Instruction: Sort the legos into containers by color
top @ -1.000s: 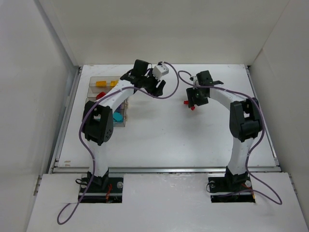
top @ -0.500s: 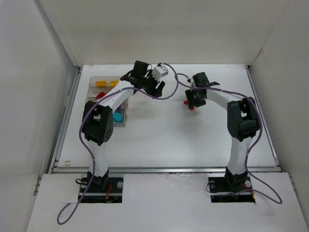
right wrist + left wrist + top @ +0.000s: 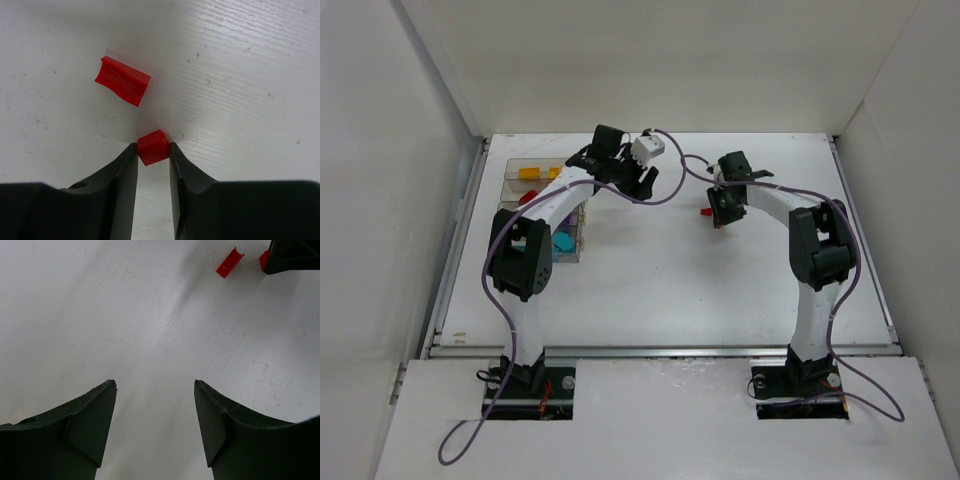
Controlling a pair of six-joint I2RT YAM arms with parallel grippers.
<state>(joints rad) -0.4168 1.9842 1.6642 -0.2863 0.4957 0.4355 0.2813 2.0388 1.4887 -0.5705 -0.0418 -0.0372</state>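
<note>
White desk [image 3: 650, 285] fills a walled cell. Near its far middle the right pincer [image 3: 153, 149] is closed on a small red brick [image 3: 154, 145], one finger pressed to each side. A second red piece [image 3: 122, 81] lies loose just beside it. The left pincer [image 3: 155, 390] hangs over the desk with its fingers spread wide, holding nothing. Clear containers [image 3: 512, 182] sit at the far left, with yellow bricks [image 3: 528, 173] in the farthest bin and a cyan brick [image 3: 563, 241] in the nearest.

A small red lego [image 3: 153, 148] sits pinched in the right gripper [image 3: 153, 145], a larger red lego [image 3: 122, 80] just beside.
</note>
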